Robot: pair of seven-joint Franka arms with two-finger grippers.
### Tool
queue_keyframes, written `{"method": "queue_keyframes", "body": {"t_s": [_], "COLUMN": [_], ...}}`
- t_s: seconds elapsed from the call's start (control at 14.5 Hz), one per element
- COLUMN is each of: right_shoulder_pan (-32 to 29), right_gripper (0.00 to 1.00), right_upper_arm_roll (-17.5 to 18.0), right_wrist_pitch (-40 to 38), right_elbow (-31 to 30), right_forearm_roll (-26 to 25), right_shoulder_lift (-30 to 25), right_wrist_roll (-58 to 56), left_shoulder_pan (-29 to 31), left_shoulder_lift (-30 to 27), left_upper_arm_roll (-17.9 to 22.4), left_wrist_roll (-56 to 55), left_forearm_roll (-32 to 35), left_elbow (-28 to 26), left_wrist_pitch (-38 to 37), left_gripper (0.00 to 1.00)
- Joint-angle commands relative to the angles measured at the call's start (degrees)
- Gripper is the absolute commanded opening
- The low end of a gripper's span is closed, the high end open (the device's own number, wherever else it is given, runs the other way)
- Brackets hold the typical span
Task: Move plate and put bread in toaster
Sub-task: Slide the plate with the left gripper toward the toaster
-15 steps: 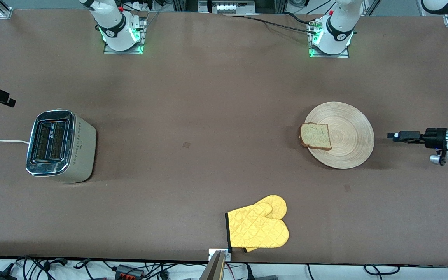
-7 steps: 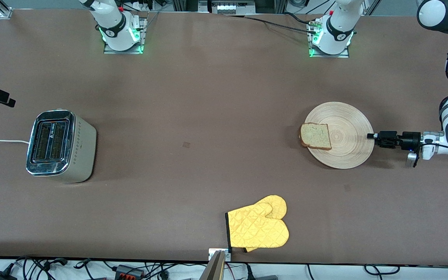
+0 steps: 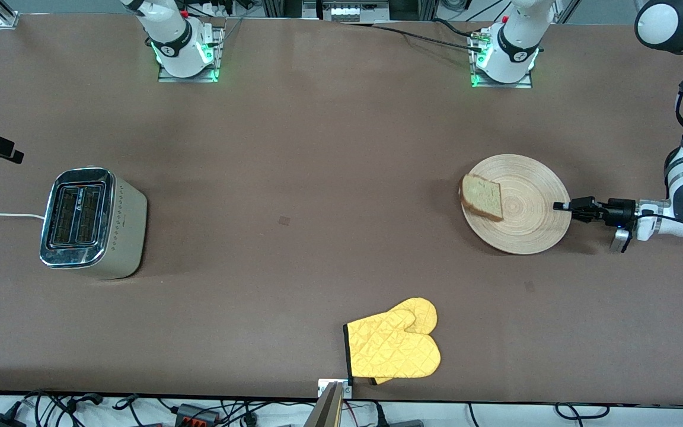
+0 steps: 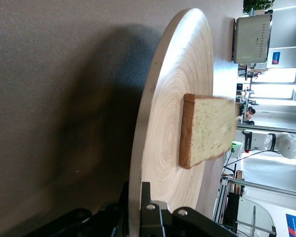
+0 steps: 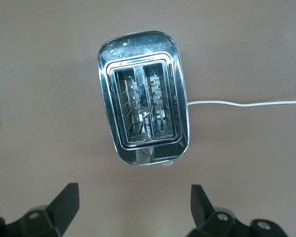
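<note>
Left tool (image 3: 562, 206) grips plate (image 3: 531, 225) rim; bread (image 3: 482, 197) on it.

The left gripper (image 4: 138, 210) sits at the edge of the plate (image 4: 163, 128), its dark fingers (image 4: 155, 217) closed on either face of the pale wooden rim. The plate's ringed grain runs across most of this view, and the rim casts a broad shadow on the brown worktop (image 4: 49, 74). The bread (image 4: 207, 129) lies on the plate (crust edge facing the gripper), reaching out past the plate's rim toward the toaster (image 4: 251, 38), which stands well apart.
</note>
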Motion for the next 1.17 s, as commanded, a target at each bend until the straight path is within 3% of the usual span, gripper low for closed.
{"method": "queue_keyframes", "body": {"t_s": [0.0,0.28,0.55,0.69,1.1], "right_shoulder_pan": [-0.1,-0.1,-0.1,-0.1,0.5], "right_gripper": [1.0,1.0,1.0,1.0,1.0], "right_upper_arm_roll": [0.2,0.2,0.2,0.2,0.3], "right_wrist_pitch": [-1.0,-1.0,-1.0,-1.1,-2.4], "right_elbow": [1.5,1.5,1.5,1.5,1.3], "right_forearm_roll": [-0.8,-0.8,-0.8,-0.8,-0.8], "right_shoulder_lift": [0.6,0.6,0.6,0.6,0.6], "right_wrist_roll": [-0.4,-0.4,-0.4,-0.4,-0.1], "left_shoulder_pan": [0.7,0.5,-3.0,-5.9,-9.2], "left_shoulder_lift": [-0.5,-0.9,-0.9,-1.8,-2.0], "left_upper_arm_roll": [-0.4,-1.0,-1.4,-1.7,-11.7], "left_wrist_roll": [0.9,-9.5,-11.7,-11.7,-11.7], "left_forearm_roll": [-0.9,-1.4,-9.3,-12.2,-17.7], "left_elbow": [0.1,1.0,0.6,-1.0,-6.6], "left_wrist_pitch": [-2.5,-9.3,-8.2,-4.6,13.3], "left_gripper": [0.01,0.01,0.01,0.01,0.01]}}
